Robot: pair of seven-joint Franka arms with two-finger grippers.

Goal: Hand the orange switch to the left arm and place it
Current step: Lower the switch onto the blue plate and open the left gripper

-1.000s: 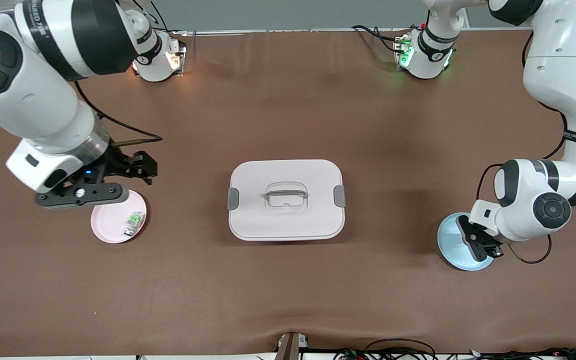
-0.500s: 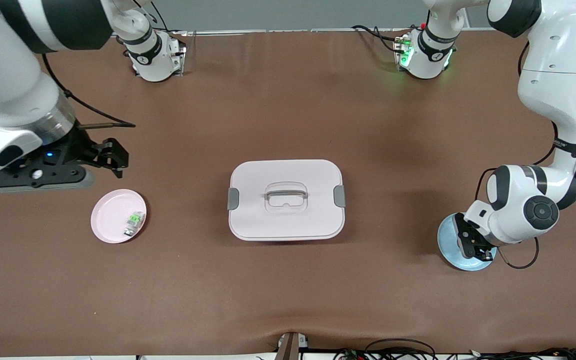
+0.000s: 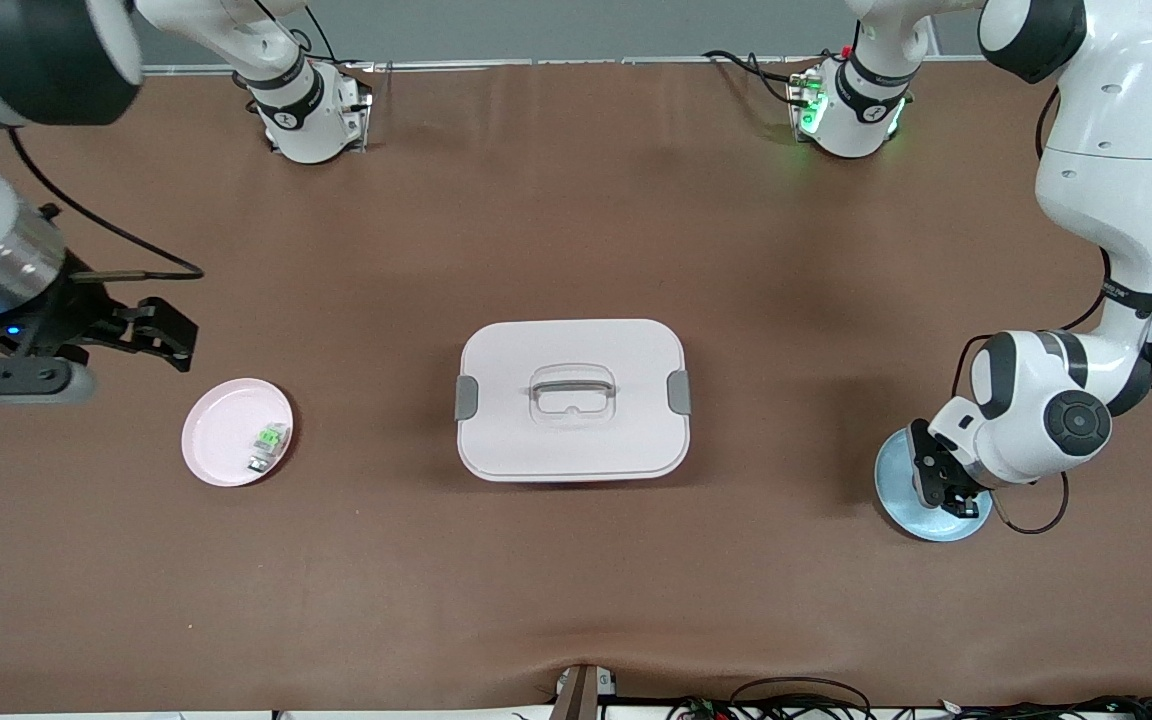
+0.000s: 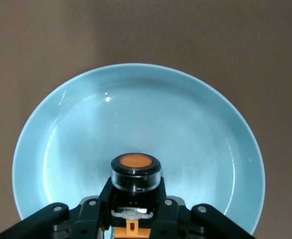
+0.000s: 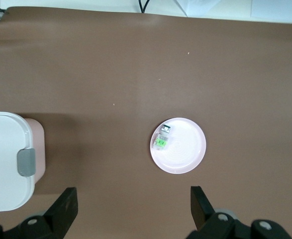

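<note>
Overhead first: the large white rounded-rectangular plastic box (image 3: pixel 572 400), with grey side latches and a recessed grey handle, is seen at the middle of the brown table (image 3: pixel 576 220). A small round pink plate (image 3: pixel 226 440) is placed toward the right arm's end, with a green-and-clear small switch (image 3: pixel 269 446) lying in it. The right gripper (image 3: pixel 161 335) is held up over bare table beside that plate, fingers spread wide, nothing between them. A small round light-blue plate (image 3: pixel 901 475) is placed toward the left arm's end, and the left gripper (image 3: pixel 951 490) is lowered onto it. Left wrist view: the tiny black cylindrical orange switch (image 4: pixel 135 173), with a round orange cap, is seen clamped between the left gripper's closed fingers (image 4: pixel 166 209), inside the light-blue plate; whether it touches the plate floor cannot be told. Right wrist view: both open right fingers (image 5: pixel 61 209) are seen over brown table, with the pink plate, the green switch and one latched corner of the white box below.
</note>
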